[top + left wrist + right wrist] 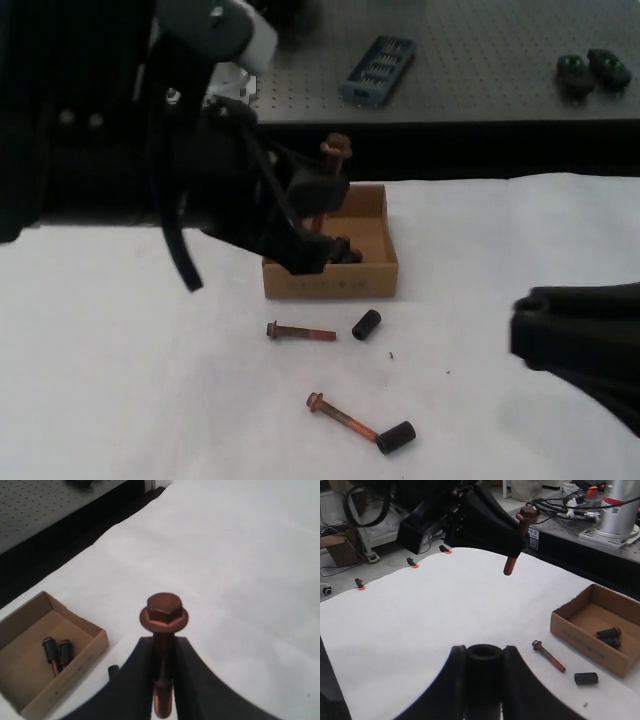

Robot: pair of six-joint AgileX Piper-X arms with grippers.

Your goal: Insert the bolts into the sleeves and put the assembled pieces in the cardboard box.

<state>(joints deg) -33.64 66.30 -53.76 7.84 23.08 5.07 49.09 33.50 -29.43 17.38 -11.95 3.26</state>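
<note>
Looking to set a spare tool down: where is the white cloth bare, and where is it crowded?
Bare: the white cloth left of the loose bolt, and the stretch right of the cardboard box. Crowded: in front of the box, where that bolt, a loose sleeve and a bolt-and-sleeve pair lie.

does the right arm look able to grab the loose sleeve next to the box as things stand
Probably not yet: the right pincer is shut on its own sleeve. The loose sleeve lies bare on the cloth, nothing over it, so the way looks free otherwise.
</note>
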